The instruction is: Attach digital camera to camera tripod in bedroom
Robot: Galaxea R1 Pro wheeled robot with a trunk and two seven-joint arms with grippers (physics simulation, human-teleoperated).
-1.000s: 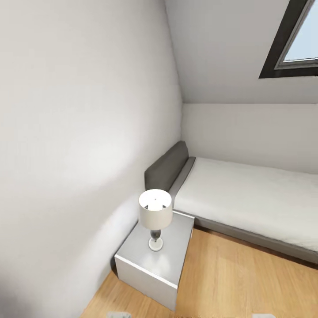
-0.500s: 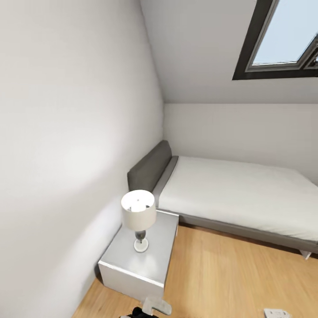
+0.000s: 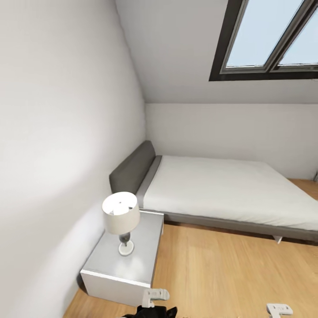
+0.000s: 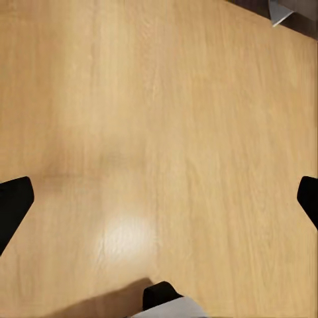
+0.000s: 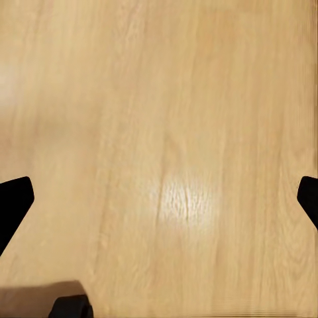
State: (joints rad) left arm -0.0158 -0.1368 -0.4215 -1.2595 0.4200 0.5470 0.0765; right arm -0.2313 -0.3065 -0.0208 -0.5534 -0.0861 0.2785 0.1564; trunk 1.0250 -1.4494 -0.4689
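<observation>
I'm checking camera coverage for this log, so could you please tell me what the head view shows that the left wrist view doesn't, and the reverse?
The head view takes in the room: a bed with a grey headboard, a table lamp standing on a white nightstand, pale walls and a skylight.

The left wrist view looks straight down on the left gripper, its dark fingertips wide apart at the picture's edges with nothing between them.

Both share the light wood floor.
</observation>
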